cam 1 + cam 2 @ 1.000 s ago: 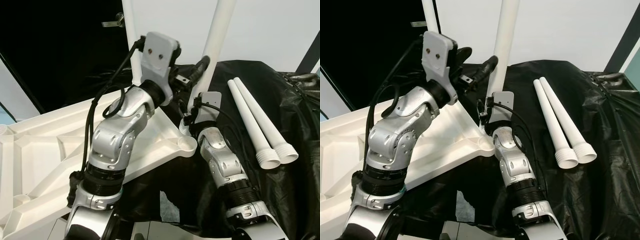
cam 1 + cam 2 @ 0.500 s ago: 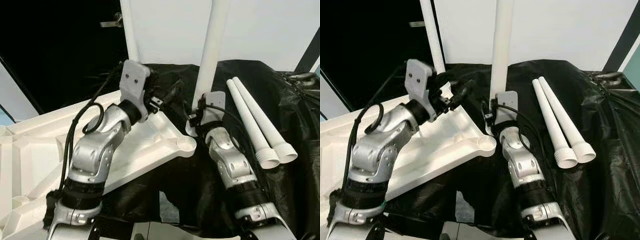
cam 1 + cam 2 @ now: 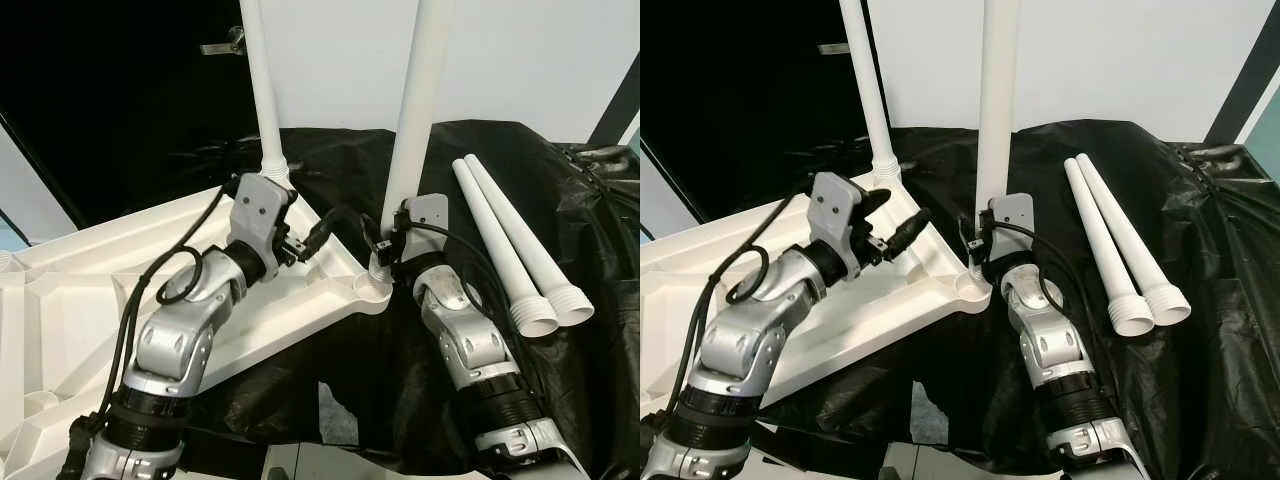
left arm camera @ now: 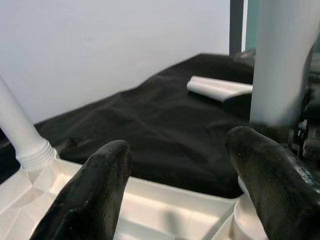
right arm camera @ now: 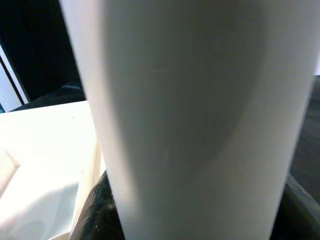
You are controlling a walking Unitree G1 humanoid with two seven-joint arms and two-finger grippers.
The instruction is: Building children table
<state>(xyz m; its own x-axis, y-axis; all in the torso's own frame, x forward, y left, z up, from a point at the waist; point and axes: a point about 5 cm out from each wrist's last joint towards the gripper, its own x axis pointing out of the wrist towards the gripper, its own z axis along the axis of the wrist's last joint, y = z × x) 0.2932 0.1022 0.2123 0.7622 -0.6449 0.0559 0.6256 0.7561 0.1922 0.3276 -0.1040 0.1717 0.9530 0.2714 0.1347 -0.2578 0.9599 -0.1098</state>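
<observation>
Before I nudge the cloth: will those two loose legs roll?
Probably. The two loose legs are round tubes lying on the black cloth, so a push could set them rolling. Their tapered shape with wider threaded ends should curve the roll. They look stiff and hollow, likely light.

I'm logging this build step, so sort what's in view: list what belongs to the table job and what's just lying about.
Job:
- upturned white tabletop
- fitted leg
- leg at the corner socket, right claw around it
- two spare legs
- left claw, open

Lying about:
- black sheet
- door handle
</observation>
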